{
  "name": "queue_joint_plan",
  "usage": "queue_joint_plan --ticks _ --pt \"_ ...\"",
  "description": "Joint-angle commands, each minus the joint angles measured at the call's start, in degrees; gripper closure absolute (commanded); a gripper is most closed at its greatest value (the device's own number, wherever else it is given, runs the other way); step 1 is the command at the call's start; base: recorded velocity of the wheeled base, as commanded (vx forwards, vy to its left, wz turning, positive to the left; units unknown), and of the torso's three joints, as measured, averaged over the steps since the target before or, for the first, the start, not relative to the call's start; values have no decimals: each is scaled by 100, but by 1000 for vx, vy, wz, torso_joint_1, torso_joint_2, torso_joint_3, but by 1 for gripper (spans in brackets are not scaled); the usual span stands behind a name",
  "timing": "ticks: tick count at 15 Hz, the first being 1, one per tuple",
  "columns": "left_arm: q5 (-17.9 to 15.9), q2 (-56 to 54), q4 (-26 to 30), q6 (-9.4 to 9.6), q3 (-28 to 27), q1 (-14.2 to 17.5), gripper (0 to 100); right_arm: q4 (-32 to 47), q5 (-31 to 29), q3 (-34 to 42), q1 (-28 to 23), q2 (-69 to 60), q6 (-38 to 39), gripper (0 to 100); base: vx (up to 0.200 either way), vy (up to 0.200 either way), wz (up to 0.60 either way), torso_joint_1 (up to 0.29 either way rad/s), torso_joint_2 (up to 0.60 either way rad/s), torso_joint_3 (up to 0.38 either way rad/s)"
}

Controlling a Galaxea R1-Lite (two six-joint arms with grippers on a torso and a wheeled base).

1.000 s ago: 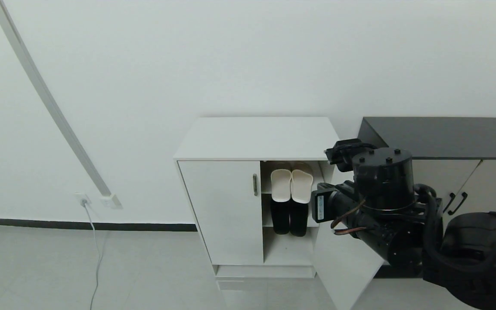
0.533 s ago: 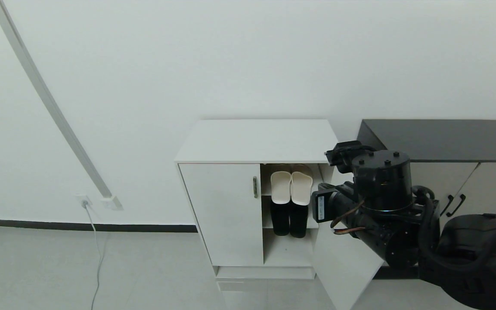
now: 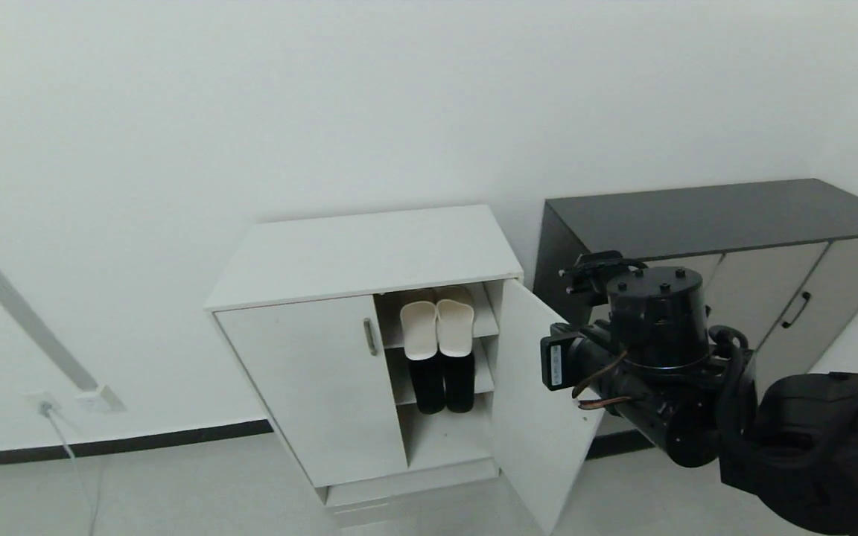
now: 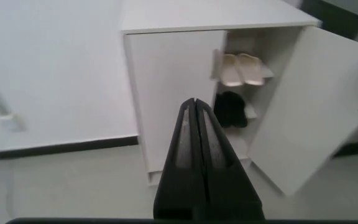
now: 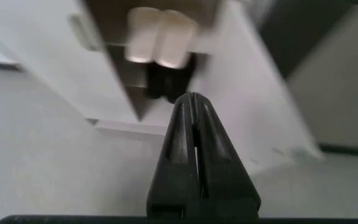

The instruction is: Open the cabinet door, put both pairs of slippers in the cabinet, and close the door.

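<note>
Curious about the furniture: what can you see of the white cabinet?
The white cabinet stands on the floor against the wall, smooth white board with a flat top. Its left door is shut, with a slim metal handle; its right door hangs open. Inside, white slippers sit above black slippers on its shelves.

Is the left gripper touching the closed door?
Apart. The left wrist view shows the left gripper well back from the closed door, most of the cabinet in frame.
</note>
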Motion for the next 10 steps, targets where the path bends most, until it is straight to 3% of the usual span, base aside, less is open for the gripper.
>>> queue_joint_plan --ticks 1,8,10 --pt "11 5 0 -15 0 2 100 6 -4 18 -44 30 2 100 0 0 0 0 0 0" --pt "28 5 0 -15 0 2 100 -117 -4 44 -62 162 -33 100 0 0 0 0 0 0" --pt "28 5 0 -24 0 2 100 -187 -4 36 -71 188 -42 100 -200 0 0 10 2 2"
